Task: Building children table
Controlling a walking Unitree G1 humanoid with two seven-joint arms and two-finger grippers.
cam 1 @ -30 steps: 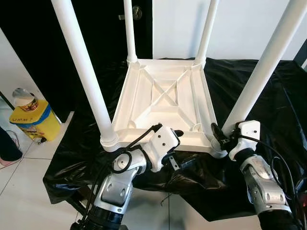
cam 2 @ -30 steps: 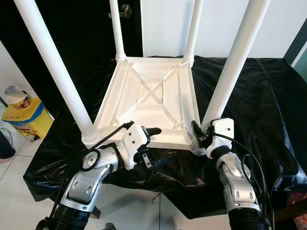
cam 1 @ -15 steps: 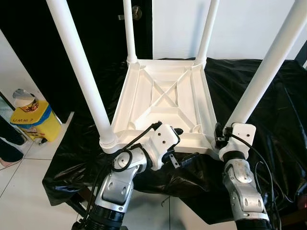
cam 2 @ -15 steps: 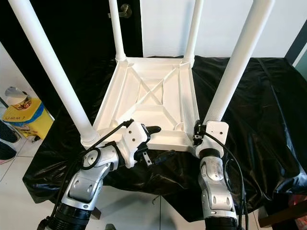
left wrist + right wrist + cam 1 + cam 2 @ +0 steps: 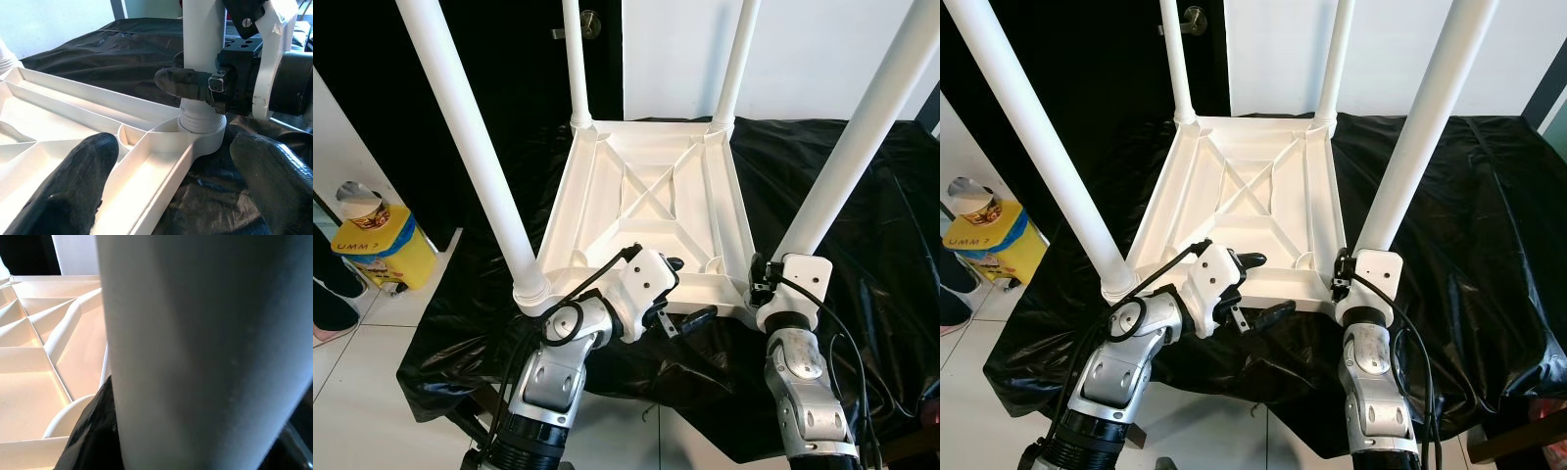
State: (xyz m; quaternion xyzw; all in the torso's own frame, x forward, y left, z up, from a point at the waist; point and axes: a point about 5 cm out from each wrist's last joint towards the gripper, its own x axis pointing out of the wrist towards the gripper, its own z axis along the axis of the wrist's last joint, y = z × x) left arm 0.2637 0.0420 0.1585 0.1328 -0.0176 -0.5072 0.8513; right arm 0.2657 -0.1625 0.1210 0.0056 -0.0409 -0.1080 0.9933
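A white children's table [image 5: 651, 196] lies upside down on a black cloth [image 5: 871, 206], its four legs pointing up. My left gripper [image 5: 687, 290] is open at the near rim of the tabletop. One finger [image 5: 73, 181] is over the ribbed underside and the other [image 5: 274, 171] is outside, over the cloth. My right gripper [image 5: 766, 282] is at the base of the near right leg [image 5: 832, 186]. In the left wrist view one of its black fingers [image 5: 183, 82] lies pressed across that leg just above the socket [image 5: 201, 128]. The right wrist view is close against the leg [image 5: 205, 347].
The black cloth drapes over the low support and hangs off its near edge. On the tiled floor at the left stand a yellow and blue container [image 5: 374, 240] and a person's dark shoe [image 5: 335, 289]. A dark door with a knob [image 5: 591, 22] is behind.
My right gripper has turned at the near right leg's base, its forearm swinging under it. The left gripper has stayed at the near rim.
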